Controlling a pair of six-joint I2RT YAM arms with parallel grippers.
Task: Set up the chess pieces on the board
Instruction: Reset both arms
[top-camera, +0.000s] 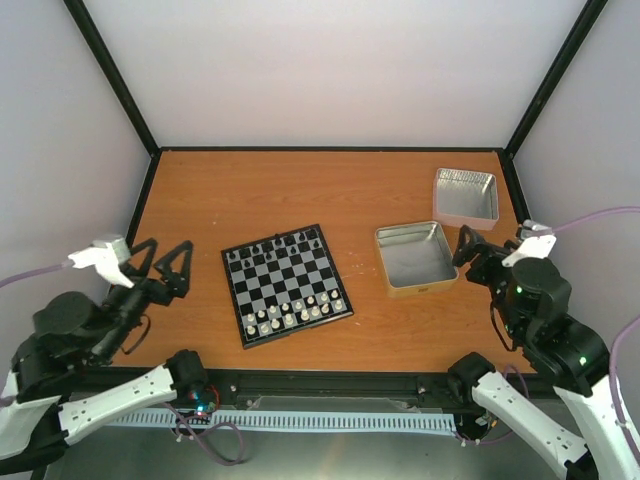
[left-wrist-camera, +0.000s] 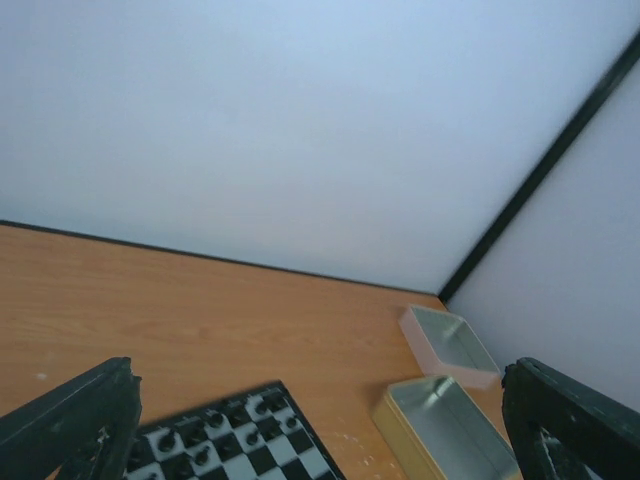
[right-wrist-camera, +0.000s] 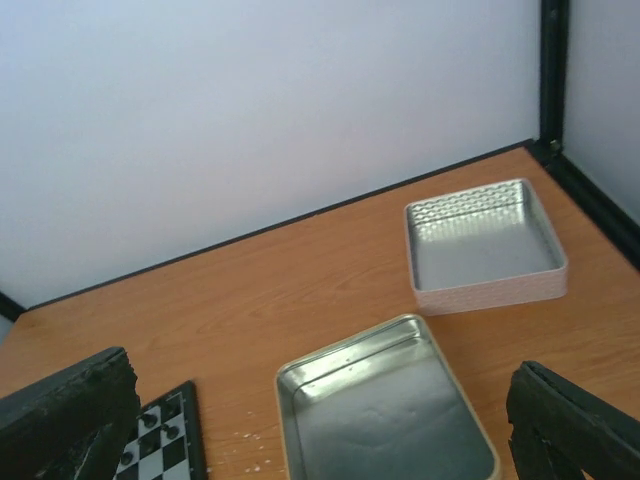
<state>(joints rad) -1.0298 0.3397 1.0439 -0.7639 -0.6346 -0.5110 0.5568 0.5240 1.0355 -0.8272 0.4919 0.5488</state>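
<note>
The board (top-camera: 288, 283) lies on the table between my arms, turned slightly. The cream-white chess pieces (top-camera: 293, 313) stand in two rows along its near edge, and black chessmen (top-camera: 275, 245) stand in rows along the far edge. My left gripper (top-camera: 160, 262) hovers to the left of the board, open, with nothing between its fingers. In the left wrist view the left gripper (left-wrist-camera: 320, 375) frames the board's far corner (left-wrist-camera: 230, 445). My right gripper (top-camera: 490, 250) stands open and empty at the right, beside the nearer tin. From the right wrist, the right gripper (right-wrist-camera: 320, 365) looks over that tin.
An open gold-rimmed tin (top-camera: 415, 258) (right-wrist-camera: 385, 410) (left-wrist-camera: 445, 425) lies right of the board. A silver tin (top-camera: 465, 195) (right-wrist-camera: 485, 245) (left-wrist-camera: 450, 345) sits behind it near the back right corner. White walls with black frame posts enclose the table.
</note>
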